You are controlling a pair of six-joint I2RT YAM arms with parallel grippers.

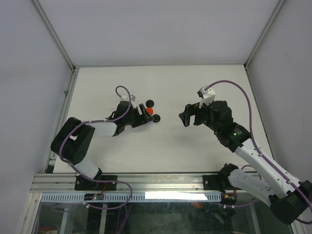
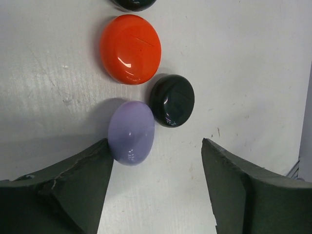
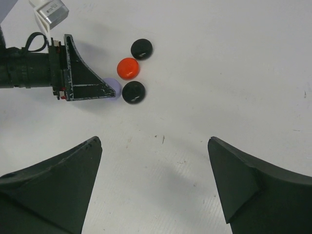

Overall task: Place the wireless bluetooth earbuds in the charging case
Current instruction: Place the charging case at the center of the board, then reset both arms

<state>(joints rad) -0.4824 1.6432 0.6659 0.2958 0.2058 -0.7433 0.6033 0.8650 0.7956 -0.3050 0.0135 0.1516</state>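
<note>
No earbuds show in any view. Four closed round cases lie clustered on the white table: a red case (image 2: 130, 48), a lilac case (image 2: 131, 131), a black case (image 2: 171, 100) and a second black case (image 2: 134, 4) at the top edge. My left gripper (image 2: 155, 142) is open and empty, low over the table; the lilac case lies against its left finger (image 2: 92, 170). In the top view the left gripper (image 1: 145, 115) covers the lilac case. My right gripper (image 3: 155, 140) is open and empty, well to the right of the cluster (image 1: 187, 117).
In the right wrist view the cases show as black (image 3: 141, 48), red (image 3: 128, 68), black (image 3: 133, 92) and lilac (image 3: 113, 87), half hidden by the left gripper's finger (image 3: 80, 80). Grey walls enclose the table (image 1: 165, 146) on three sides.
</note>
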